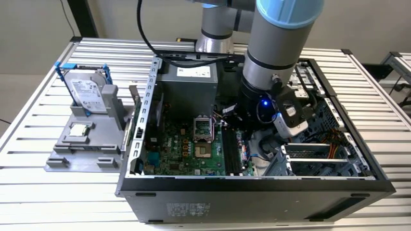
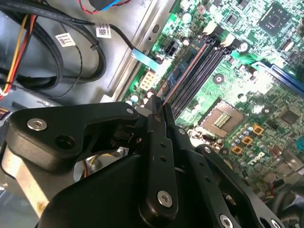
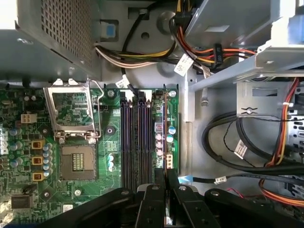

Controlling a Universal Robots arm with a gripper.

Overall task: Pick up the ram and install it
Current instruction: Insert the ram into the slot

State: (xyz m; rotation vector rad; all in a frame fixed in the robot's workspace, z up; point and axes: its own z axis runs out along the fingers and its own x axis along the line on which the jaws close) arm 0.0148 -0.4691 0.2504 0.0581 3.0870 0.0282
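Claw pinched shut on ram, thin green stick held on edge. Ram long axis runs along memory slots, held above board beside slot nearest motherboard edge, straight below claw.

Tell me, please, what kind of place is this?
Probably a robotics test bench for computer assembly: an open computer case lies on a slatted metal table, a robot arm reaches inside, and a grey fixture holds parts.
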